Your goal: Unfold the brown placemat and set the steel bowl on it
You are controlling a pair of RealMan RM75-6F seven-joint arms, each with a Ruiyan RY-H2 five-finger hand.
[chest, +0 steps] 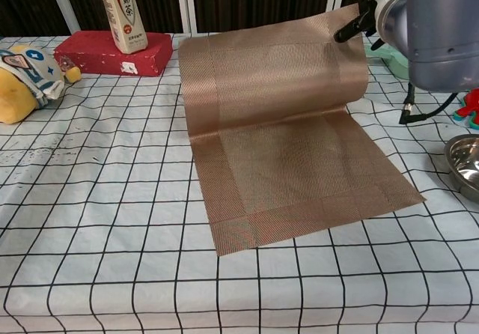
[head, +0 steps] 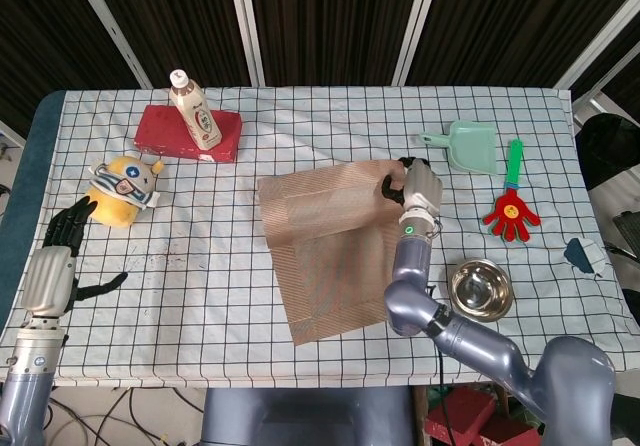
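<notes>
The brown placemat (head: 325,246) (chest: 281,135) is almost fully opened; its near half lies on the checked cloth and its far half is lifted in a curve. My right hand (head: 412,184) (chest: 372,18) pinches the mat's far right corner, held above the table. The steel bowl (head: 480,289) (chest: 465,165) sits on the cloth to the right of the mat, apart from it. Far off at the table's left edge, my left hand (head: 58,256) rests with fingers spread, holding nothing.
A milk-tea bottle (head: 195,111) stands on a red box (head: 188,133) at the back left, with a yellow plush toy (head: 122,191) nearer. A green dustpan (head: 465,146), a red hand-shaped clapper (head: 511,206) and a small dark object (head: 583,254) lie on the right.
</notes>
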